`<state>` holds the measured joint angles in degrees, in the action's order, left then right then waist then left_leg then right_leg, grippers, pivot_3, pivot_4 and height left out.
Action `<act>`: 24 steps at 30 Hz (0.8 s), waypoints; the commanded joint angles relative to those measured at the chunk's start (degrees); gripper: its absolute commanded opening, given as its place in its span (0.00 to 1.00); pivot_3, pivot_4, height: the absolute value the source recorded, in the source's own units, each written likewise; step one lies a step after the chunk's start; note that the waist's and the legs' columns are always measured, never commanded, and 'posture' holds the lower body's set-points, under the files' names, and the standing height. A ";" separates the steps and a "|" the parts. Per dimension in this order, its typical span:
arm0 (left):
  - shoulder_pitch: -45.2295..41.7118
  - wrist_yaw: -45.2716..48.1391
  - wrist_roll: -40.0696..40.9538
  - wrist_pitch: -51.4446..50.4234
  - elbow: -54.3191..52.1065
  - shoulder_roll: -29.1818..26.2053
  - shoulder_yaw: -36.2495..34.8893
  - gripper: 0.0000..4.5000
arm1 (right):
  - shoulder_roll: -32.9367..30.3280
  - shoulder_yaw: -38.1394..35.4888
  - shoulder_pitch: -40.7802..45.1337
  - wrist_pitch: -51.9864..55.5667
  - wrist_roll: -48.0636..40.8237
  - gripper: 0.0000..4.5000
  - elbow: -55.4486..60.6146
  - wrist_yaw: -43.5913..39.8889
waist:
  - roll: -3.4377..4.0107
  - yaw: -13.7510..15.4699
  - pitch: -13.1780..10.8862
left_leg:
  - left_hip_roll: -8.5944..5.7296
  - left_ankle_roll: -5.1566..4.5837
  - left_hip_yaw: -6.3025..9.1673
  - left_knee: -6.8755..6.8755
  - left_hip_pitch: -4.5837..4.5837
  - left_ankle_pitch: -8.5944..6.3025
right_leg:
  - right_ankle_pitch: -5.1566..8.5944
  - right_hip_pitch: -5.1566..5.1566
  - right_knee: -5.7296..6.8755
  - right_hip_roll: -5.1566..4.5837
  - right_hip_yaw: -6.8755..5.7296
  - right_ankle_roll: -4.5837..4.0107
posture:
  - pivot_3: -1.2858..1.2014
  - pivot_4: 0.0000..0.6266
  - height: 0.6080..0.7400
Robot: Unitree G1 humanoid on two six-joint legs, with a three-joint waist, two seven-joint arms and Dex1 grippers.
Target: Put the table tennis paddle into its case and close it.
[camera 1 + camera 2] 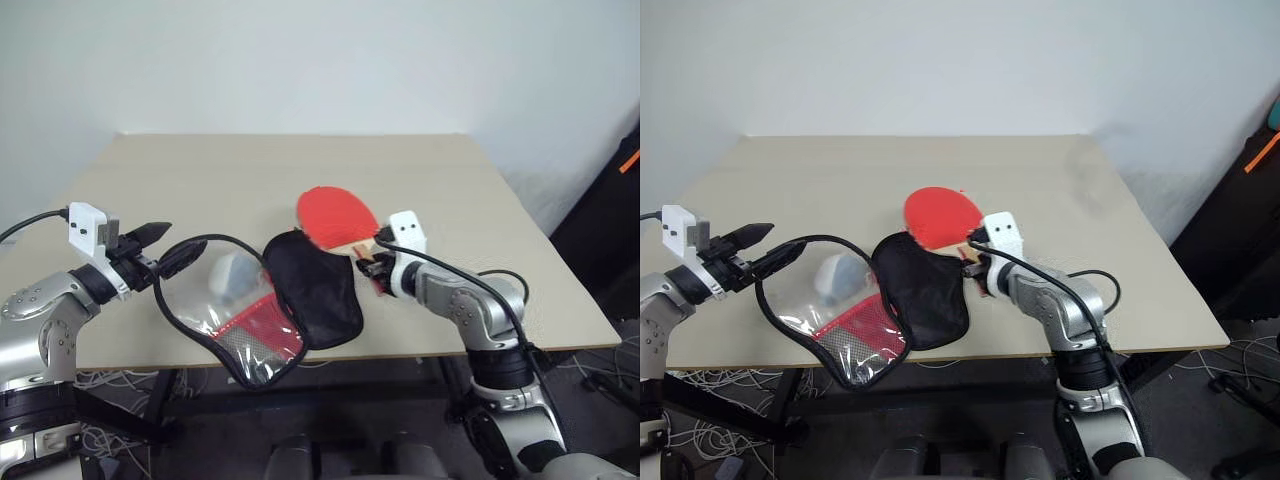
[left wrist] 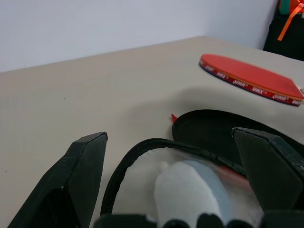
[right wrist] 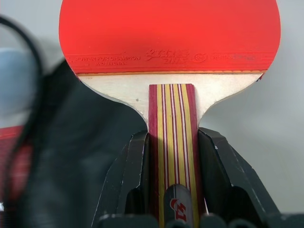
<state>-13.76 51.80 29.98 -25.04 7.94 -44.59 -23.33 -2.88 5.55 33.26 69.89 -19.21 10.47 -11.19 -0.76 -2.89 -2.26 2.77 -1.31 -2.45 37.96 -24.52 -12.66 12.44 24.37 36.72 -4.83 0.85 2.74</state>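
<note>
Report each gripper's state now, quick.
Left gripper: open, its fingers on either side of the black-trimmed clear half of the soft zip case.
Right gripper: shut on the striped wooden handle of the red rubber-faced table tennis paddle.

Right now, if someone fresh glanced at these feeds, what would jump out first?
The red table tennis paddle, lifted off the table with its striped handle clamped in the right gripper. Next, the case lying open at the near edge, black half beside the clear half, whose rim lies between the open left gripper's fingers.
</note>
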 commanded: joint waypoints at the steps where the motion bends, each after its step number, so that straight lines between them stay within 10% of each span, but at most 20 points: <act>1: -1.14 -0.20 -0.09 0.93 -0.79 -0.45 -0.14 1.00 | 2.11 0.42 2.28 2.12 -0.82 0.25 2.68 0.84 | 0.00 0.01 0.00 | 0.00 0.00 0.00 0.00 0.00 0.00 | 0.00 0.00 0.00 0.00 -0.01 0.00 | 0.52 0.00 1.00; 24: -0.32 -1.32 0.40 0.37 -2.40 -0.11 -0.13 1.00 | 9.40 2.92 4.43 1.29 5.43 0.25 -12.11 6.96 | -0.04 -0.05 0.02 | 0.00 0.07 0.01 -0.07 0.01 0.01 | -0.01 0.03 0.01 -0.01 -0.05 -0.01 | 0.52 0.00 1.00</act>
<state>-13.66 50.79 29.99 -25.10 7.60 -44.26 -22.60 7.03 10.43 35.85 72.98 -15.46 -1.79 -5.73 -0.80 -2.94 -2.24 2.77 -1.25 -2.44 37.90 -24.51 -12.65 12.44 24.39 36.71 -4.84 0.80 2.73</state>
